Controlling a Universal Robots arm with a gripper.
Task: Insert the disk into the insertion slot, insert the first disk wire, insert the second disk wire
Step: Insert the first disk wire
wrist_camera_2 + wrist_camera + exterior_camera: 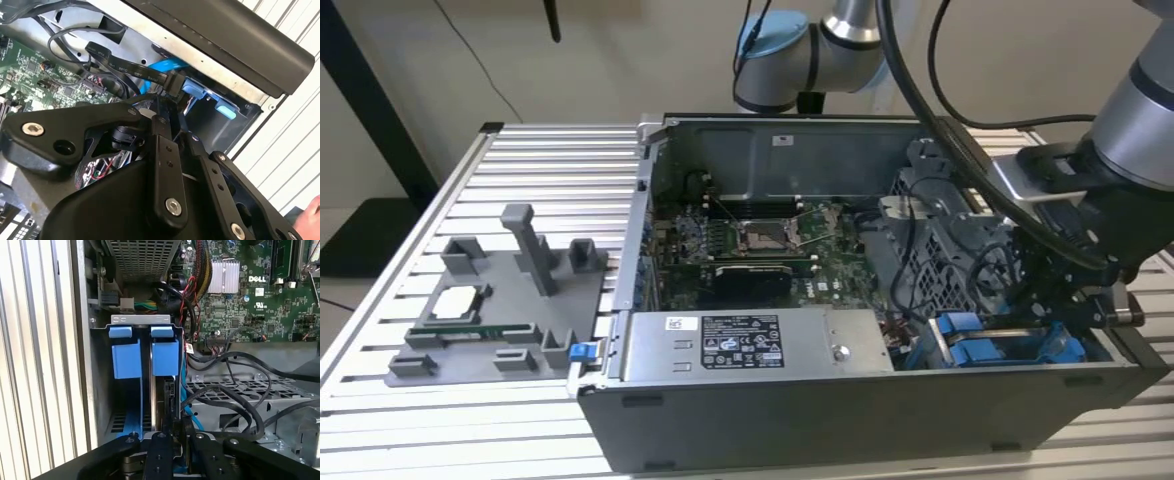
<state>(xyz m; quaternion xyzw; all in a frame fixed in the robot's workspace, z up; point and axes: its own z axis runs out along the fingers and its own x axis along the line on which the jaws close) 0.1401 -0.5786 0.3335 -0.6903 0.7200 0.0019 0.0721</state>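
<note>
Seating this plug squarely is my whole concern, since the disk (165,357) already sits in the insertion slot (161,385) of the drive cage (142,320). Its blue end is level with the other blue-ended caddy (126,359) in the cage's neighbouring bay. At the cage's open end nearest me, a black wire connector (172,84) hangs on a flat black cable (125,64), and a blue cable (155,67) runs into the cage close beside it. My gripper (162,107) is drawn nearly closed, and I judge it pinches that connector, though my own linkage hides the contact itself. To do this well I should keep the plug's long edge parallel to the disk's socket and push straight into the cage. I should also go gently, because a tilted plug would likely jam. The loose black cables (235,395) lying over the cage's perforated side could snag me, so I should stay clear of them.
</note>
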